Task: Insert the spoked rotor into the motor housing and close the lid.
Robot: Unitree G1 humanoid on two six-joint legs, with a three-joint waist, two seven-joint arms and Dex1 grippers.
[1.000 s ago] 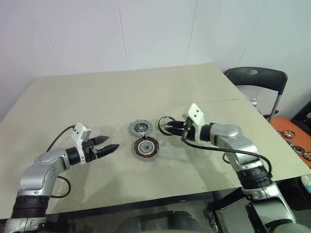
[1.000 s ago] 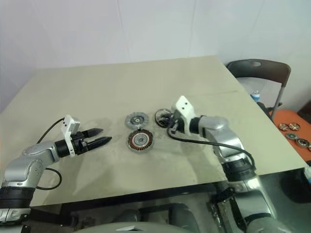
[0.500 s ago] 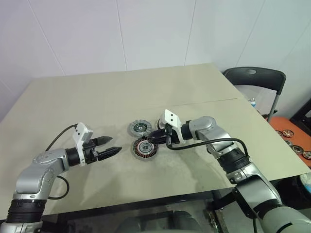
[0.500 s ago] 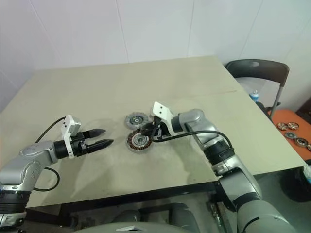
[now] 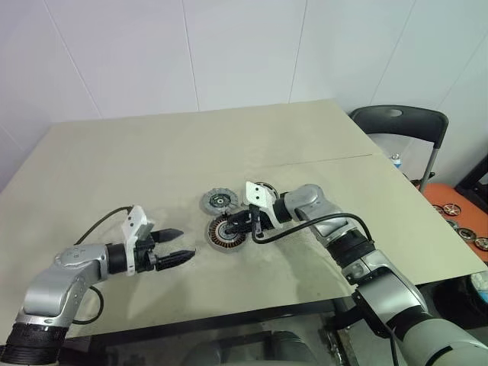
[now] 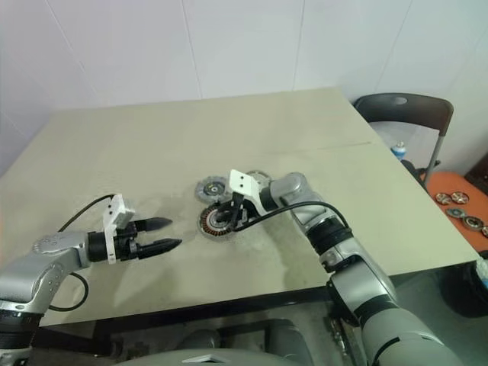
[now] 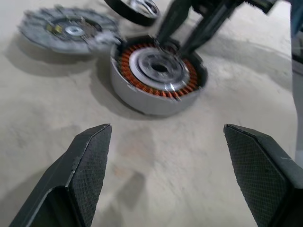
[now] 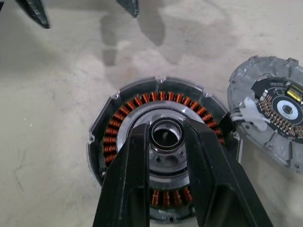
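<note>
- Drawn back toward the near table (image 5: 152, 152) edge since a second ago: left pincer (image 5: 181, 243), spread wide and empty, short of the parts.
- Swung across in the same second from beside the spoked rotor (image 7: 135, 18) to above the motor housing (image 8: 120, 123): right pincer (image 5: 229, 226), angled down, narrowly parted and closed on a small ring (image 8: 165, 124) right over the hub.
- Motor housing, flat on the table at its middle: shallow grey metal cup, ring of copper windings around a pale machined centre. Probably heavy for its size and rigid; windings best left untouched.
- Lid (image 5: 219, 201), just beyond, rim against the housing rim: silver-grey ribbed disc, dark centre, inner face with fine contacts turned up. Stiff; likely safest gripped across the rim.
- Spoked rotor, farthest, near the lid and housing, not yet inserted: dark ring with bright inner face. Judged rigid, smooth and fairly slippery; likely pulled sharply toward the housing if magnetised. Best hold across the outer rim or one spoke, kept level for seating.
</note>
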